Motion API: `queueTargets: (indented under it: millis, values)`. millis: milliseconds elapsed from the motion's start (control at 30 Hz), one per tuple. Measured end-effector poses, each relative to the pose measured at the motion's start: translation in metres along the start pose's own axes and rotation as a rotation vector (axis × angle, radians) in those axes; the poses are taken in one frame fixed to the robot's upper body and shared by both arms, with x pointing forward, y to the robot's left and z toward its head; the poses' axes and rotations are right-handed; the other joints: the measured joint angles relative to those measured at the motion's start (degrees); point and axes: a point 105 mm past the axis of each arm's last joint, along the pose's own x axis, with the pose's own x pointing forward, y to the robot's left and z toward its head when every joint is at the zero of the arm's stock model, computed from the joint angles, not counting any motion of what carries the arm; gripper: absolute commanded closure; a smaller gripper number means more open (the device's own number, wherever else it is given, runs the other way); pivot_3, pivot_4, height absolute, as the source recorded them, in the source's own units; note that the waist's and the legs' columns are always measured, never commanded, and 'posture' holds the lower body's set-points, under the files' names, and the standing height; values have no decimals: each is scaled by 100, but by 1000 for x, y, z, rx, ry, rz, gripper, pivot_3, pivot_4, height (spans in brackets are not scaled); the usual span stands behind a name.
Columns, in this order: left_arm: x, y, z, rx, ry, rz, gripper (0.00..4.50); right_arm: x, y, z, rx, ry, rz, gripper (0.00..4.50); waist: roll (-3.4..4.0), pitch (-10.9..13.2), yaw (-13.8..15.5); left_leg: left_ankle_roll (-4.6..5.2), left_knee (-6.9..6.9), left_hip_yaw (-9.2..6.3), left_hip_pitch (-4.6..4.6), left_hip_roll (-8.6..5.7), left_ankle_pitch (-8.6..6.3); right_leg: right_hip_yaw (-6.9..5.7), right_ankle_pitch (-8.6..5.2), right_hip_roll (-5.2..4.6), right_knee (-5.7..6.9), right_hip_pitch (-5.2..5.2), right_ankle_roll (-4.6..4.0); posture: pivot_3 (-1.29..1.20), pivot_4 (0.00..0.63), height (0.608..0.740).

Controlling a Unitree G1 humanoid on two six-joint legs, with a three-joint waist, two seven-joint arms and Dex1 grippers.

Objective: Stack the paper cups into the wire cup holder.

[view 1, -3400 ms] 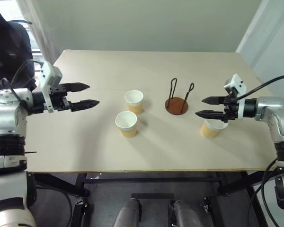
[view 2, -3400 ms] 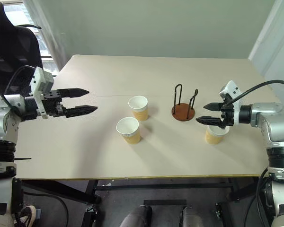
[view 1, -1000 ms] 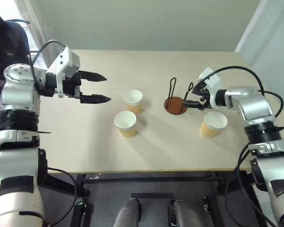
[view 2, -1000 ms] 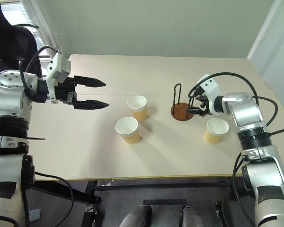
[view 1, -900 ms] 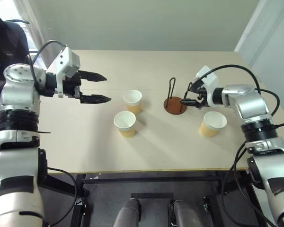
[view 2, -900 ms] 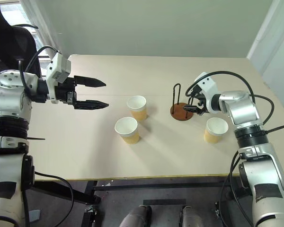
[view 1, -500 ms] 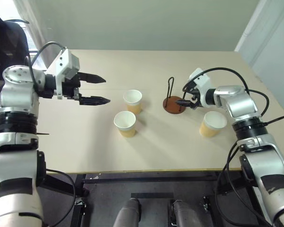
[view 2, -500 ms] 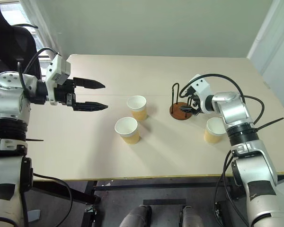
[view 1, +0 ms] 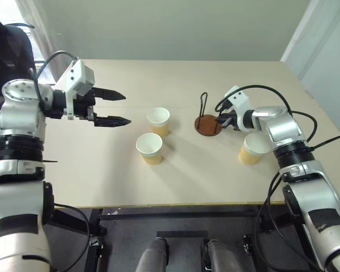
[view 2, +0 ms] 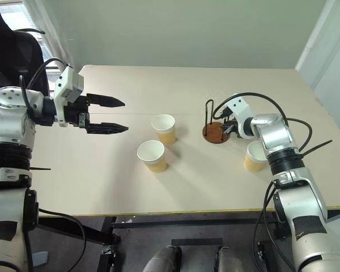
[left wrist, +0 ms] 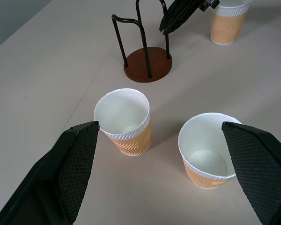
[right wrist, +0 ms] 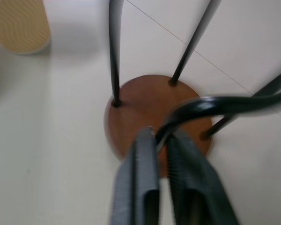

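Observation:
Three tan paper cups stand on the table: one point(view 1: 158, 119) in the middle, one point(view 1: 150, 148) just in front of it, and one point(view 1: 254, 149) on the right. The wire cup holder point(view 1: 207, 126), a reddish-brown disc with black wire loops, stands between them. My right gripper point(right wrist: 161, 137) is shut on the top of the holder's near wire loop point(right wrist: 210, 104), over the disc. My left gripper point(view 1: 127, 108) hangs open in the air to the left of the middle cups, which show between its fingers point(left wrist: 75, 164) in the left wrist view.
The beige table point(view 1: 102, 164) has its front edge near me and a pale wall behind it. A dark chair point(view 1: 5, 51) stands at the far left. The right arm's black cable point(view 1: 260, 89) loops above the holder.
My right gripper has moved left from beside the right cup to the holder and shut on its wire loop. The left gripper has stayed open and moved slightly to the right.

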Motion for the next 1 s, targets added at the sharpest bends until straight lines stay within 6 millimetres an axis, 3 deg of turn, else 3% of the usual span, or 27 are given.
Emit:
queueTargets:
  millis: [233, 433, 600, 833, 1000]
  values:
    - [-1, 0, 0, 0, 4, -4, 0, -7, 7, 8, -44, -31, 89, 4470, 0, 0, 2, 0, 0, 1, -17, 0, 0, 0, 0, 0, 0, -15, 0, 0, 150, 740]
    - [-4, 0, -1, 0, 12, -1, 0, -26, 21, 26, -117, -83, 208, 4470, 0, 0, 1, -1, -1, 1, -24, 0, -1, -2, 0, 0, 2, -22, -1, 0, 150, 740]
    - [-5, 0, -2, -4, 14, -2, 0, -34, 40, 13, -123, -53, 320, 4470, -1, 0, 2, 2, 1, 3, -24, 0, 1, -2, 0, 0, 3, -21, -1, 0, 150, 740]
    - [-5, 0, -3, -8, 16, -4, 0, -38, 49, 11, -142, -47, 360, 4470, -1, 0, -21, 6, 2, 4, -17, 1, 19, -2, 3, 0, 17, -20, -4, 0, 150, 740]
    - [-5, 0, -3, -10, 16, -5, 0, -36, 58, -1, -133, -9, 401, 4470, -1, 0, -20, 6, 5, 5, -17, 1, 25, -1, 4, 0, 22, -20, -7, 0, 150, 740]
